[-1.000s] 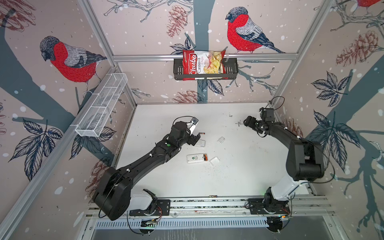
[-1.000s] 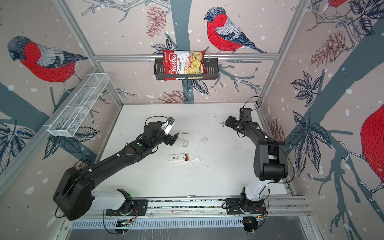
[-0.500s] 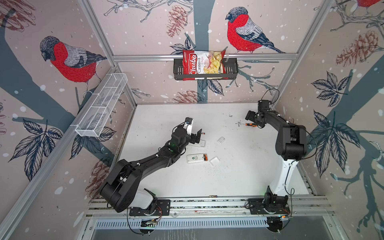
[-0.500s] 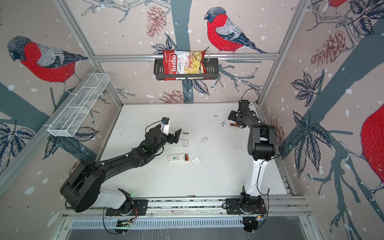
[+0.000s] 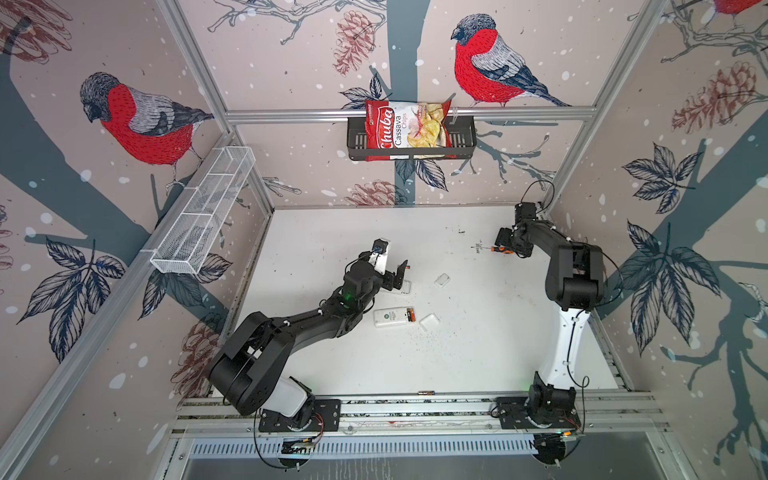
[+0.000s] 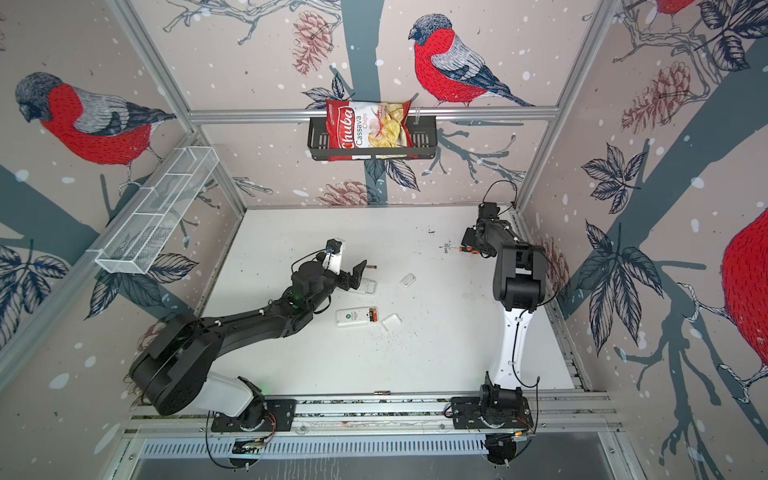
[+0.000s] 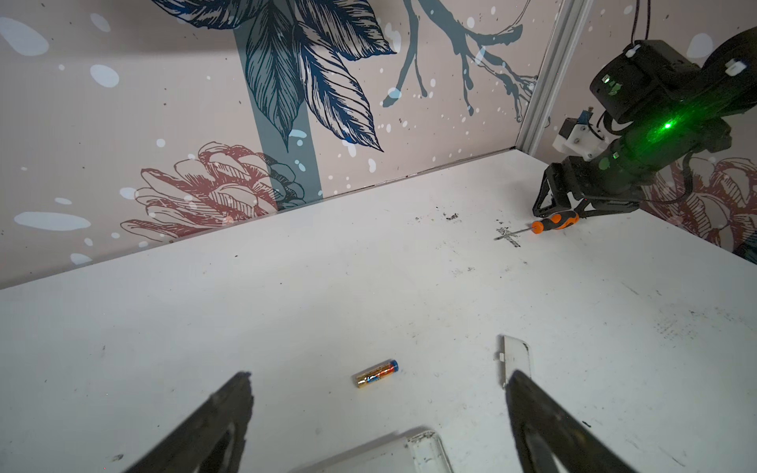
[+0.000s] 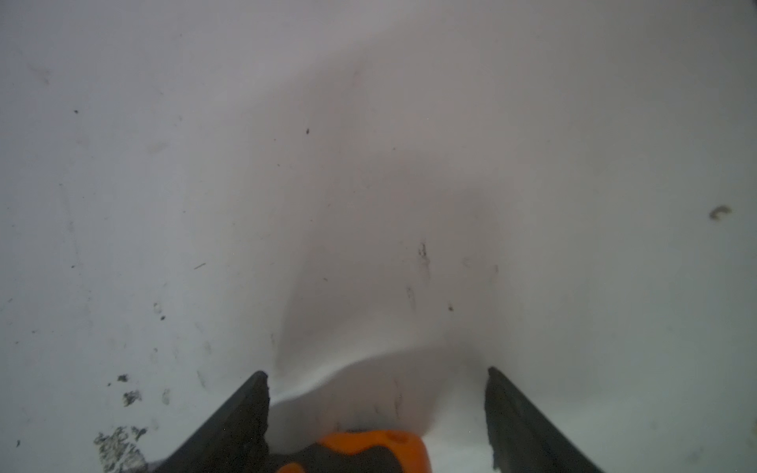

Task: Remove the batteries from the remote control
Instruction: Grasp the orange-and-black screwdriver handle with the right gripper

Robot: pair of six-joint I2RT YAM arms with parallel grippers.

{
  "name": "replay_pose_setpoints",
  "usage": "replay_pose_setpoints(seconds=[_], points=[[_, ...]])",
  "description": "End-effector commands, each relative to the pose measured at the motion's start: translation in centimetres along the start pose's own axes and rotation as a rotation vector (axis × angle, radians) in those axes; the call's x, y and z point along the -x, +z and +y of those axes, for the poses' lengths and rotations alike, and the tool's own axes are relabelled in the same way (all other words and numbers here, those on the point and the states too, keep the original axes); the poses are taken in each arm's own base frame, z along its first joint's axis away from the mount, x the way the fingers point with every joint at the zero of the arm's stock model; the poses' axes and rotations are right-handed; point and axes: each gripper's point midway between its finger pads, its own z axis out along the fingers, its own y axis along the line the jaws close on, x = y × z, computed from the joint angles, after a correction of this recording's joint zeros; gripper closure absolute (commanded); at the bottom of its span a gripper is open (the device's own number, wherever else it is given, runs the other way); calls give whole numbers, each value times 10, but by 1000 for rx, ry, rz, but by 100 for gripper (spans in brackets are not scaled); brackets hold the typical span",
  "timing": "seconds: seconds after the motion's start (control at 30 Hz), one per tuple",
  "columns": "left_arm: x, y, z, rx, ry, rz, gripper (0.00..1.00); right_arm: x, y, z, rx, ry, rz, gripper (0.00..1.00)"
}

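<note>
The white remote control lies face down mid-table, with an orange battery in its open bay. A loose gold battery lies on the table just ahead of my left gripper, whose fingers stand wide apart and empty. In both top views another battery rests at the table's front edge. My right gripper is open low over the orange-and-black screwdriver. Its handle lies between the fingers.
Three clear plastic covers lie around the remote. A chips bag sits in the black basket on the back wall. A white wire shelf hangs on the left wall.
The right arm has swung upright while its gripper came down to the screwdriver by the back right corner. The left arm folded lower, with its gripper still near the loose battery.
</note>
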Motion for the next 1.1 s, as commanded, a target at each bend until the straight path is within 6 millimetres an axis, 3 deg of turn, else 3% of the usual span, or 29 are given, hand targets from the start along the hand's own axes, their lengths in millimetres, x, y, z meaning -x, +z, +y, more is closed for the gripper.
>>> replay_pose_setpoints(seconds=[0.0,0.3,0.83,1.07], points=[[19,0,-8,-45,-8,-73,5,-13,-1,3,3,-16,35,20],[22,-12,-7,-46,-28,-91,6,-35,-5,14,16,-28,53,21],[20,-18,-9,-63,-43,-98,6,-68,-37,39,67,-62,57,25],[20,-22,-9,-63,-49,-111,6,-85,-48,52,78,-91,53,22]])
